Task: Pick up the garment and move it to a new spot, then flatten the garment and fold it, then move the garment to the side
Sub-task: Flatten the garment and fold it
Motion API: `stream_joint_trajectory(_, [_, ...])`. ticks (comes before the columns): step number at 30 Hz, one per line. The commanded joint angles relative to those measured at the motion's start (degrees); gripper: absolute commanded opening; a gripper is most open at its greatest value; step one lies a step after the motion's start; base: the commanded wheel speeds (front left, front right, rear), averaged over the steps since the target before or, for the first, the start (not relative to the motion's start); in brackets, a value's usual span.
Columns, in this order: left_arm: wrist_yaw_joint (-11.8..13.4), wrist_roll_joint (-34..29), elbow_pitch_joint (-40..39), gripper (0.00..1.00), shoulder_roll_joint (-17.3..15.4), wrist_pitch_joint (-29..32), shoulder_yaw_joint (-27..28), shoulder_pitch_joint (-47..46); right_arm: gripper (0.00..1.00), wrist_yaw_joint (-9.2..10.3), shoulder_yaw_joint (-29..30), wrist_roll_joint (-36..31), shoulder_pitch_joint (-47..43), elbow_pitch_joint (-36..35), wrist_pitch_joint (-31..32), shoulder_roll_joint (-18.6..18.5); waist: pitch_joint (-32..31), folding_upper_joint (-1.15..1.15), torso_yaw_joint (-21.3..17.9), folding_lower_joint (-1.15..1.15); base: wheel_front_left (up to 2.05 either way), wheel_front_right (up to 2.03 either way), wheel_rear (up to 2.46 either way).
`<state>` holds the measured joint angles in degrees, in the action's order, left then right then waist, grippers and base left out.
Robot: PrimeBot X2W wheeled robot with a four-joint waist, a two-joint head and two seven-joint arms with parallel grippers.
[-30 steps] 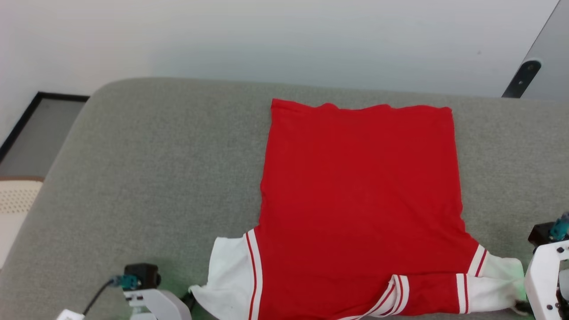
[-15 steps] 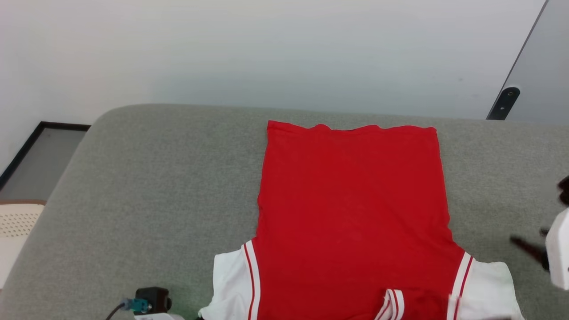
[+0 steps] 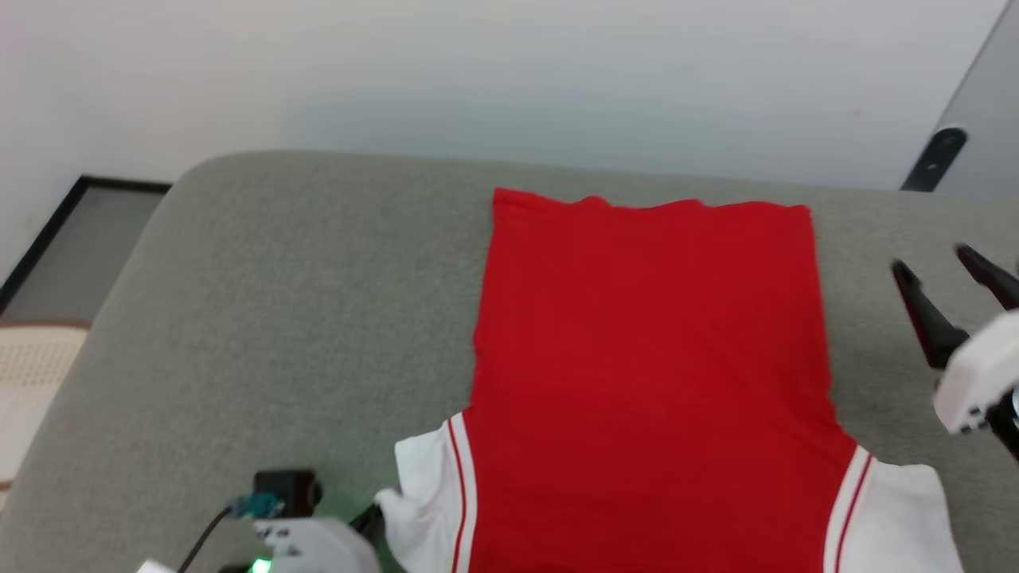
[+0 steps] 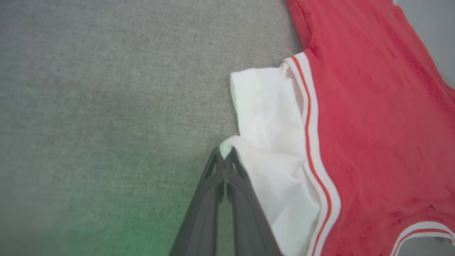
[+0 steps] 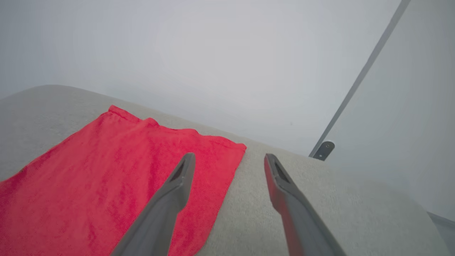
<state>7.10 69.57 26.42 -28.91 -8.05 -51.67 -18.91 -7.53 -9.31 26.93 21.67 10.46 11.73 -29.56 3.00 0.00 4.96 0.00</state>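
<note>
Right gripper (image 3: 930,259) lifts clear of the right sleeve (image 3: 903,517), fingers spread, leaving it flat. Left gripper (image 4: 224,156) pinches the left sleeve (image 4: 265,117) corner, the sleeve slack and bunched at its fingertips.

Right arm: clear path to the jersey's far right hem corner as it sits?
Probably yes. The right gripper is open and off the garment, hanging just beside its right edge. Only bare grey cushion lies between it and that corner; nothing looks in the way.
</note>
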Motion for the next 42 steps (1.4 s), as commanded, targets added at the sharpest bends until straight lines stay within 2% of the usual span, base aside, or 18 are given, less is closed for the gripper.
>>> stream_joint_trajectory(1, [-0.22,-0.67,-0.2,0.0,0.34,-0.02,-0.17,-1.04,1.0,0.09,-0.85,-0.98,1.48,1.51,-0.38,0.15,1.71,0.0,1.77,0.0,0.0,0.0,0.0])
stream_joint_trajectory(3, [-0.46,-1.55,-0.33,0.0,1.15,0.29,-0.72,-2.55,1.0,0.1,-1.36,-0.78,5.81,6.06,0.11,0.53,3.0,0.0,3.48,0.0,0.0,0.0,0.0])
stream_joint_trajectory(7, [-1.18,-3.75,-0.49,0.0,3.77,0.87,-2.42,-6.28,1.0,0.09,-3.22,-1.3,14.07,16.05,2.61,-1.28,6.07,0.0,7.89,0.0,0.0,0.0,0.0])
stream_joint_trajectory(11, [-2.32,-5.43,-0.04,0.0,6.34,1.01,-3.7,-9.37,1.0,0.1,-6.09,0.2,22.26,24.57,9.08,-3.62,9.38,0.0,11.76,0.0,0.0,0.0,0.0])
stream_joint_trajectory(16, [-3.85,-6.9,0.58,0.0,8.99,0.6,-4.88,-12.19,1.0,0.09,-9.77,2.34,30.3,31.6,16.1,-6.5,13.34,0.0,15.62,0.0,0.0,0.0,0.0])
stream_joint_trajectory(19, [-4.7,-7.74,1.15,0.0,10.16,0.81,-5.67,-13.59,1.0,0.09,-9.26,3.49,34.46,36.26,19.95,-7.64,15.59,0.0,17.61,0.0,0.0,0.0,0.0])
stream_joint_trajectory(25, [-5.89,-8.34,2.85,0.0,12.07,0.83,-6.47,-15.22,1.0,0.09,-9.17,0.84,40.6,45.05,24.76,-8.54,19.02,0.0,20.27,0.0,0.0,0.0,0.0])
stream_joint_trajectory(32, [-6.41,-8.17,5.64,0.0,12.69,0.51,-6.54,-15.57,1.0,0.09,-8.8,-3.42,43.91,53.31,28.91,-9.15,20.97,0.0,21.9,0.0,0.0,0.0,0.0])
stream_joint_trajectory(38, [-7.18,-7.44,7.7,0.0,13.36,0.48,-6.39,-15.69,1.0,0.09,-5.44,-6.42,43.75,61.45,29.12,-8.38,21.46,0.0,22.64,0.0,0.0,0.0,0.0])
stream_joint_trajectory(39, [-7.32,-7.42,8.11,0.0,13.44,0.46,-6.41,-15.76,0.82,0.1,-5.22,-7.33,43.54,62.19,29.09,-8.17,21.46,0.0,22.65,0.0,0.0,0.0,0.0])
stream_joint_trajectory(40, [-7.48,-7.25,8.43,0.0,13.46,0.51,-6.37,-15.84,0.0,0.09,-4.76,-7.81,43.76,62.67,28.74,-7.82,21.49,0.0,22.58,0.0,0.0,0.0,0.0])
stream_joint_trajectory(42, [-7.62,-6.99,9.2,0.0,13.41,0.34,-6.12,-16.03,0.0,0.09,-3.96,-9.14,44.34,63.23,28.3,-7.26,21.36,0.0,22.26,0.0,0.0,0.0,0.0])
